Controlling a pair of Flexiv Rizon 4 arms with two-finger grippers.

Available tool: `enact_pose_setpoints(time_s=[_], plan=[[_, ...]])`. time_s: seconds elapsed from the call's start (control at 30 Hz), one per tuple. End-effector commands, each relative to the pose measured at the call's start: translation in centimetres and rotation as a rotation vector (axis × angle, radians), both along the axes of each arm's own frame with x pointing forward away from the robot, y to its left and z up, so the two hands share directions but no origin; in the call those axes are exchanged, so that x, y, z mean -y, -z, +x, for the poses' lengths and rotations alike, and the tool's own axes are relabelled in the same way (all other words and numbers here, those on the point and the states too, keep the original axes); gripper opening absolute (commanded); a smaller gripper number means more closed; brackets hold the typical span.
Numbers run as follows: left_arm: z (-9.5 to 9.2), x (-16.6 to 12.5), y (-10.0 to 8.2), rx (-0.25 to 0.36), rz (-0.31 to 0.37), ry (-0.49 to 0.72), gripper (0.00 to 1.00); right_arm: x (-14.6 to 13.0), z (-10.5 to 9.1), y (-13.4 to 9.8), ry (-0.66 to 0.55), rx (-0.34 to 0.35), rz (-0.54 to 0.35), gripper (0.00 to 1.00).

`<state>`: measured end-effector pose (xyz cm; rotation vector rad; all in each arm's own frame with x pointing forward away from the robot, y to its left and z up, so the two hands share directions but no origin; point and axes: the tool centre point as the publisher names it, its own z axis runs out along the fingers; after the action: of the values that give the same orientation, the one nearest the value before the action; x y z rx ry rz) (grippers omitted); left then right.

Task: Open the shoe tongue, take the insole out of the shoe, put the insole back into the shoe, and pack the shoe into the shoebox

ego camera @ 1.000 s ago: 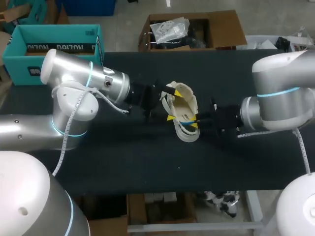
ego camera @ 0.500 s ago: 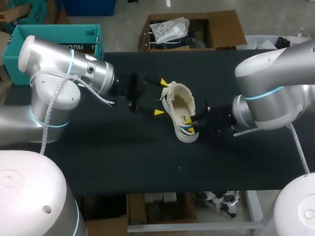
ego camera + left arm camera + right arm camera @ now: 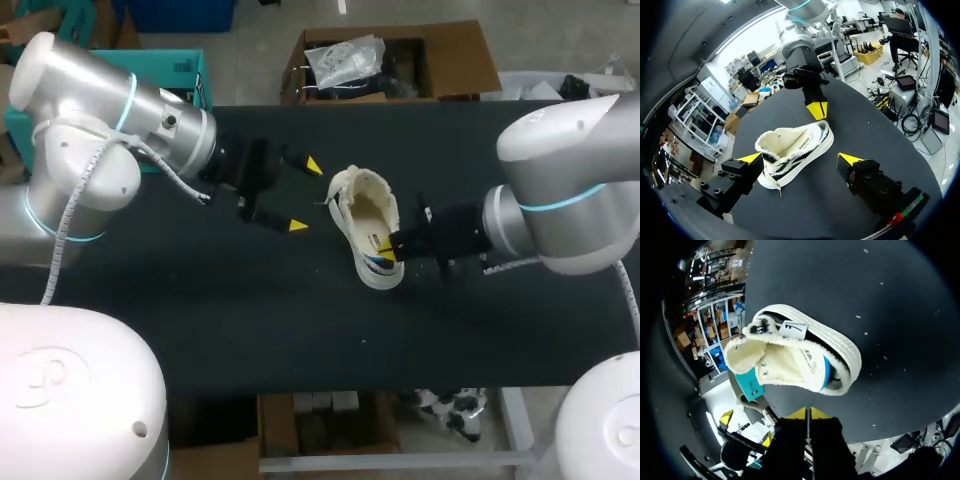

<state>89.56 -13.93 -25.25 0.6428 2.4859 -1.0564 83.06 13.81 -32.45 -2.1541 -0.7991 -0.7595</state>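
**Left hand wide open beside the shoe, right hand closed at its heel**

My left arm comes in from the far left corner and angles across the table (image 3: 200, 330) toward the middle. Its wrist is turned so one finger sits farther from me than the other. The left gripper (image 3: 305, 196) is spread wide with nothing between its fingers. It hangs near the shoe (image 3: 368, 225) but apart from it. In the left wrist view the shoe stands on its sole ahead of the fingers, its laced front nearest them.

My right arm comes in from the right with its forearm lying low and nearly level. The right gripper (image 3: 386, 249) is at the heel end of the shoe. In the right wrist view its yellow tips (image 3: 801, 413) are pressed together, with only a thin seam showing between them.

I cannot tell whether those tips touch the heel rim or stop just short of it. From above they overlap the shoe's edge, but from the wrist a dark gap seems to lie between them. The fleece lining rings the opening, and I can make out the insole and the tongue. The shoebox (image 3: 190, 72) sits at the far left corner, mostly hidden behind my left arm.
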Motion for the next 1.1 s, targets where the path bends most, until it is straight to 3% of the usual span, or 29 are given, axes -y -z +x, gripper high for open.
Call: enact_pose_setpoints(time_s=[0.03, 0.13, 0.17, 0.23, 0.3, 0.37, 0.4, 0.7, 0.73, 0.8, 0.87, 1.1], plan=[[0.2, 0.1, -1.0, -0.019, 0.063, 0.011, 1.00, -0.3, 0.8, -1.4, -0.038, 0.013, 0.057, 0.00], [0.2, 0.1, -1.0, -0.019, 0.063, 0.011, 1.00, -1.5, 2.3, -0.6, -0.066, 0.007, 0.089, 0.00], [0.6, -0.3, -2.0, -0.080, 0.001, -0.003, 1.00, -2.0, 2.7, -0.2, -0.072, 0.002, 0.100, 0.00], [1.8, -0.4, -3.5, -0.259, -0.012, -0.156, 1.00, -2.8, 3.2, 0.6, -0.083, -0.007, 0.101, 0.00], [4.2, -0.6, -4.6, -0.579, -0.031, -0.429, 1.00, -3.5, 3.6, 1.5, -0.088, -0.023, 0.094, 0.00], [5.5, -1.7, -4.7, -0.793, -0.049, -0.791, 1.00, -3.8, 3.7, 2.3, -0.098, -0.041, 0.098, 0.00], [4.8, -1.7, -5.5, -0.747, -0.019, -0.780, 1.00, -3.9, 3.7, 2.8, -0.099, -0.047, 0.090, 0.00], [4.8, -1.7, -5.5, -0.747, -0.019, -0.780, 1.00, -3.4, 3.6, 4.7, -0.094, -0.082, 0.042, 0.00], [5.5, -1.8, -5.8, -0.797, -0.017, -0.832, 1.00, -3.3, 3.6, 4.9, -0.094, -0.083, 0.042, 0.00], [6.5, -1.8, -6.0, -0.968, -0.074, -0.995, 1.00, -3.0, 3.6, 5.3, -0.087, -0.083, 0.027, 0.00], [6.2, -1.2, -5.5, -1.025, -0.078, -1.071, 1.00, -2.7, 3.6, 5.6, -0.080, -0.087, 0.035, 0.00], [4.6, -0.9, -4.9, -1.035, -0.094, -1.174, 1.00, -1.0, 3.1, 4.9, -0.051, -0.072, 0.066, 0.00]])
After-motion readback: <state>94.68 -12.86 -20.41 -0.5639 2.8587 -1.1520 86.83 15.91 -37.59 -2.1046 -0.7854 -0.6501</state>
